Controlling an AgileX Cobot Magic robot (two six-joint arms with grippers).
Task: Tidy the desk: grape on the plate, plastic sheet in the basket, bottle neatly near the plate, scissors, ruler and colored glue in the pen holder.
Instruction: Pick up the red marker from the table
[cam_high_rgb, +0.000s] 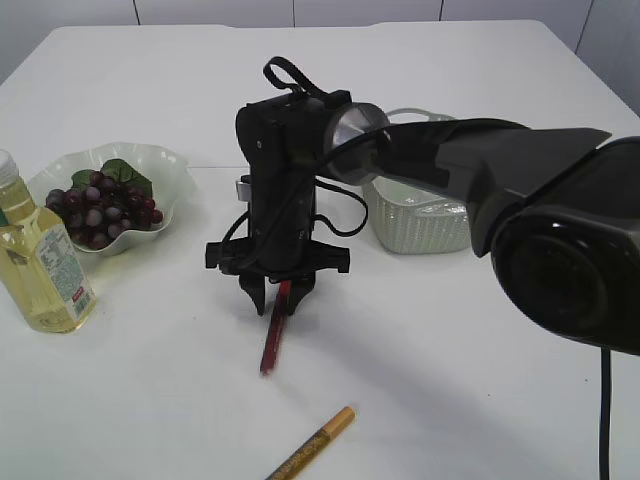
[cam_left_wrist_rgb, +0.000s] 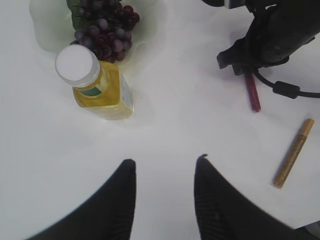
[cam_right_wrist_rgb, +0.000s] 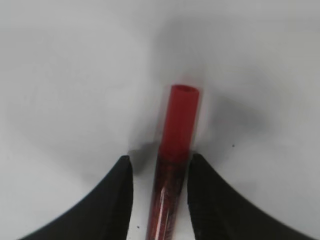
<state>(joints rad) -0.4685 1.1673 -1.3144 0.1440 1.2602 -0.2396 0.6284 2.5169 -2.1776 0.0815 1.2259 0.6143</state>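
Observation:
My right gripper (cam_high_rgb: 279, 297) points down at the table with its fingers on either side of a red glue tube (cam_high_rgb: 272, 342). In the right wrist view the red tube (cam_right_wrist_rgb: 179, 125) lies between the open fingers (cam_right_wrist_rgb: 159, 162), close to the right one, with a gap on the left. A gold glue tube (cam_high_rgb: 312, 445) lies nearer the front. Purple grapes (cam_high_rgb: 100, 205) sit on the pale green plate (cam_high_rgb: 160, 160). A yellow bottle (cam_high_rgb: 40, 260) stands upright just in front of the plate. My left gripper (cam_left_wrist_rgb: 165, 162) is open and empty above bare table. Scissors, ruler and pen holder are out of view.
A white woven basket (cam_high_rgb: 420, 225) stands behind the right arm at the middle right. In the left wrist view the bottle (cam_left_wrist_rgb: 97, 82), grapes (cam_left_wrist_rgb: 102, 25), red tube (cam_left_wrist_rgb: 253, 95) and gold tube (cam_left_wrist_rgb: 294, 152) all show, with the right arm (cam_left_wrist_rgb: 280, 30) at the top right.

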